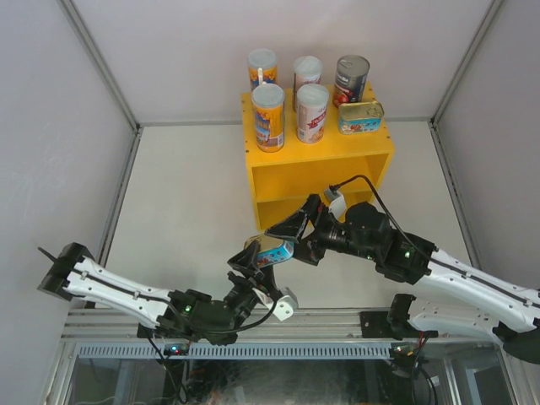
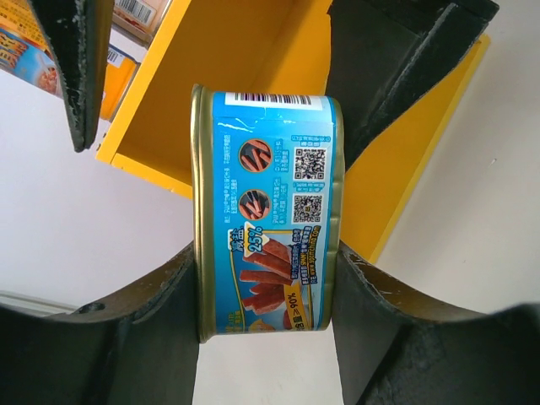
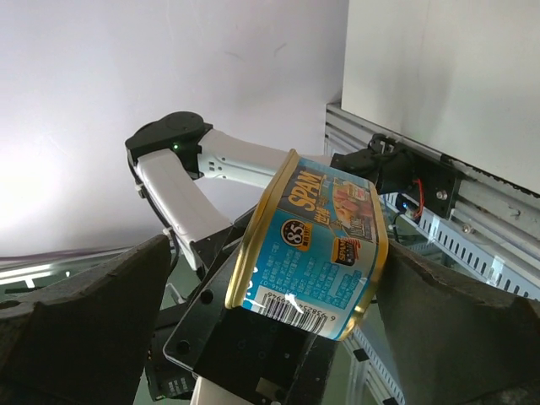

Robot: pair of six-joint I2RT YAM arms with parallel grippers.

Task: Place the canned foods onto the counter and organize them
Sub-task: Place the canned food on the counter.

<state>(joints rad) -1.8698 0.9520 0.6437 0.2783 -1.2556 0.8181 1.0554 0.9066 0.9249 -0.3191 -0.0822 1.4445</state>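
Note:
My left gripper (image 2: pixel 266 295) is shut on a flat blue-labelled tin (image 2: pixel 266 219), holding it by its two long sides above the table in front of the counter (image 1: pixel 321 160). The right gripper (image 3: pixel 270 283) is open and faces that tin (image 3: pixel 316 245), one finger on either side of it; its right finger (image 3: pixel 456 312) is close to the tin's edge and the left one stands well apart. In the top view the tin (image 1: pixel 272 250) hangs between the two grippers. On the counter's top stand two orange-blue tubes (image 1: pixel 268 118), two white-pink tubes (image 1: pixel 311 114), a steel can (image 1: pixel 351 80) and another blue tin (image 1: pixel 361 117).
The counter's open front shows an inner shelf (image 1: pixel 312 196). White walls enclose the table on three sides. A metal rail (image 1: pixel 253 346) runs along the near edge by the arm bases. The left arm's white link (image 3: pixel 211 160) shows behind the tin in the right wrist view.

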